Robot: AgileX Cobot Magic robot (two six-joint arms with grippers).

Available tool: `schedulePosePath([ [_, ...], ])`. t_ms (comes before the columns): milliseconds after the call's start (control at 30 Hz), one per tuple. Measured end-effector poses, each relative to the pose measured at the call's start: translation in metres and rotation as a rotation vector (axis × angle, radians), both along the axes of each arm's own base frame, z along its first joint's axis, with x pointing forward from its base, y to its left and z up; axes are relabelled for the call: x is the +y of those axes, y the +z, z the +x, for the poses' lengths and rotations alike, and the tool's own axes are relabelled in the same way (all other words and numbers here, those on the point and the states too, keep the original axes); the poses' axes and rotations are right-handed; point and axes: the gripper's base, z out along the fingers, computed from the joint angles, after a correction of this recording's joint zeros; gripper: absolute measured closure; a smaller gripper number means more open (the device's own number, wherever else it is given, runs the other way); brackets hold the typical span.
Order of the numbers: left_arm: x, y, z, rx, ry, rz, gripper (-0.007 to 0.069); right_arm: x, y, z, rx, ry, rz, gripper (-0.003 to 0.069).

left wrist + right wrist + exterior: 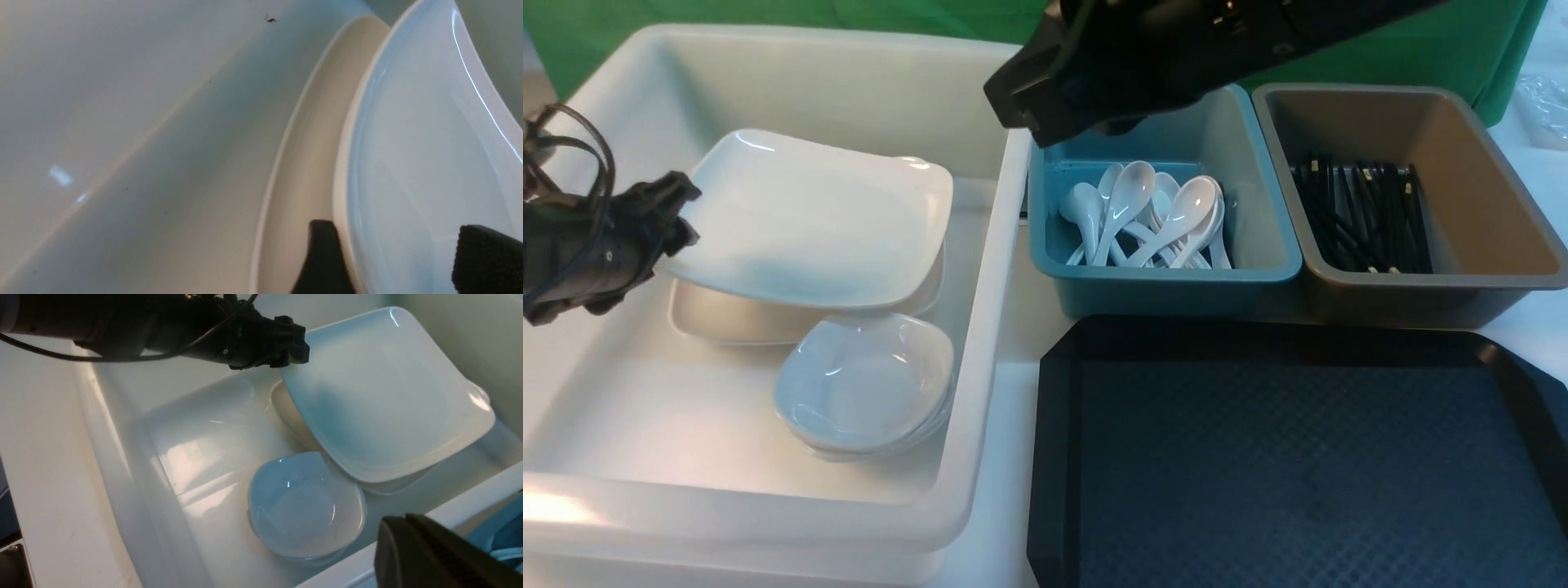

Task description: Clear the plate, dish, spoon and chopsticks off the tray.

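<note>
Straddling the rim of a large, glossy white, rounded-square plate [817, 220], the left claw [396, 245] stands open. The plate lies tilted inside the white plastic tub [976, 367]. The right claw [1029, 118] is closed.

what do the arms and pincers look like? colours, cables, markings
Both arms are black, with small metallic screws. The left pincer is black, with blocky, ridged fingertips; black cables loop along that arm. The right arm has smooth, glossy rounded casing and an angular, faceted end. No lettering is readable on either.
</note>
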Motion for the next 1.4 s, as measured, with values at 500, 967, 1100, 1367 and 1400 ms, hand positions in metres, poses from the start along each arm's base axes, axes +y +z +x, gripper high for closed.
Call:
schedulePosePath([
  [500, 0.010, 0.013, -0.015, 0.071, -0.144, 0.146, 0.0292, -0.001, -0.002, -0.002, 0.017, 0.009, -0.018, 0.0635],
  [967, -0.043, 0.102, -0.061, -0.109, -0.554, 0.414, 0.0623, -0.008, 0.000, 0.001, 0.029, -0.064, -0.080, 0.0635],
  [1100, -0.084, 0.141, -0.088, -0.211, -0.747, 0.441, 0.0623, -0.028, 0.017, 0.000, -0.030, -0.188, -0.163, 0.0635],
  [1367, -0.120, 0.179, -0.150, -0.314, -1.027, 0.490, 0.0623, -0.102, 0.083, -0.060, -0.188, -0.391, -0.069, 0.0635],
  [1400, -0.120, 0.179, -0.150, -0.313, -1.028, 0.489, 0.0623, -0.104, 0.086, -0.063, -0.193, -0.393, -0.059, 0.0635],
])
